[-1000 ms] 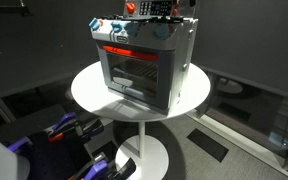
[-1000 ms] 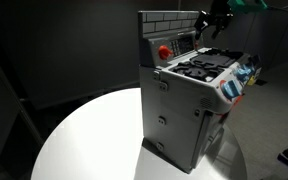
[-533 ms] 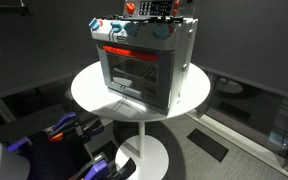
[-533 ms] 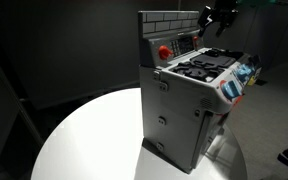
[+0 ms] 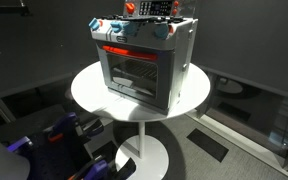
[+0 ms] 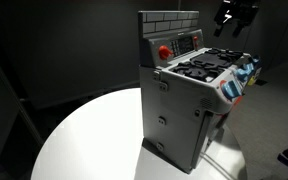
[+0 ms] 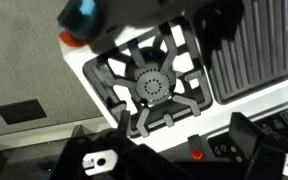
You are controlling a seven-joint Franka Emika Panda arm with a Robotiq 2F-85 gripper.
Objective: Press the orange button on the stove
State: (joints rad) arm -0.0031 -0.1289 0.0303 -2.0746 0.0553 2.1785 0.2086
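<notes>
Stove: the grey toy stove (image 5: 144,65) stands upright on the round white table (image 5: 84,90), near the middle of the top, with its glass door and the red-orange strip above it facing the camera in an exterior view.
Button: the orange-red button (image 6: 164,51) sits on the upright back panel behind the hob, at the panel's 9 o'clock end, below the brick-pattern top.
Claw: the claw (image 6: 234,18) hangs in the air above and beyond the hob, at about 2 o'clock from the button and well apart from it, touching nothing.
Claw state: in the wrist view the dark fingers (image 7: 89,160) stand wide apart at the 7 and 5 o'clock corners, and nothing is held between them.
Under the claw: the wrist view looks straight down on a black burner grate (image 7: 152,88) set in the white hob top.
Knob: a blue knob (image 7: 84,12) shows at 11 o'clock in the wrist view, with a red-orange edge just beside it.
Small red spot: a red dot lies at 6 o'clock in the wrist view; whether it is the button cannot be told.
</notes>
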